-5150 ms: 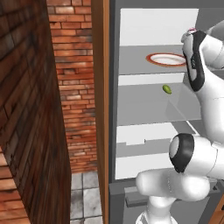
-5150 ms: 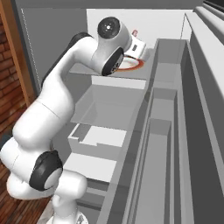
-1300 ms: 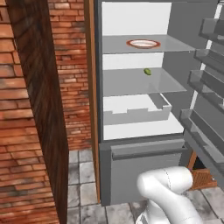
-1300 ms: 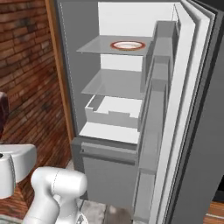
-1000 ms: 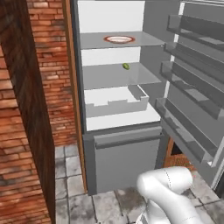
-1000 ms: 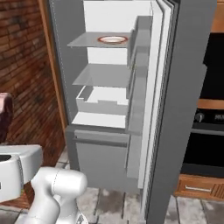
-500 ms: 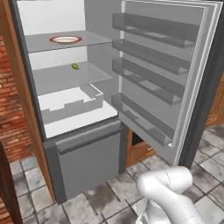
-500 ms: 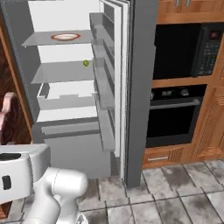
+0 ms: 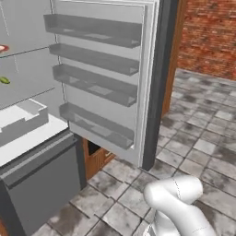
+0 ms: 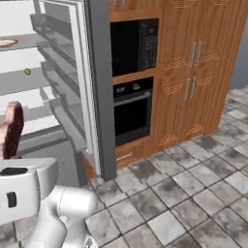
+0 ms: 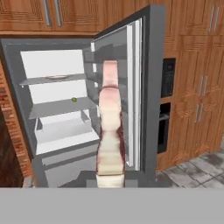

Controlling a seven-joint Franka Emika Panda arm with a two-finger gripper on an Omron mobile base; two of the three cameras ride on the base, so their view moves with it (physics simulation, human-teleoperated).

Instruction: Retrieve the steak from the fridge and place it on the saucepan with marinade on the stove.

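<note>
The flat slab of red-pink raw steak (image 11: 110,131) stands edge-on right before the hand camera, pinched in the closed jaws, and its dark red edge also rises at the left of the right base view. Behind it, well apart, the tall grey stainless-steel fridge (image 11: 151,87) stands open, a small green oval fruit (image 11: 74,99) on a grey middle shelf.

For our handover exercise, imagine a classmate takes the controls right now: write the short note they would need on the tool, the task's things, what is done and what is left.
Tool: shut on the steak, which stands edge-on in the hand view and shows at the left edge of the right base view.
Fridge: door wide open; a plate and a small green fruit sit on its shelves.
Done: steak is out of the fridge.
Left: get to the stove and lay the steak in the saucepan with marinade.
</note>
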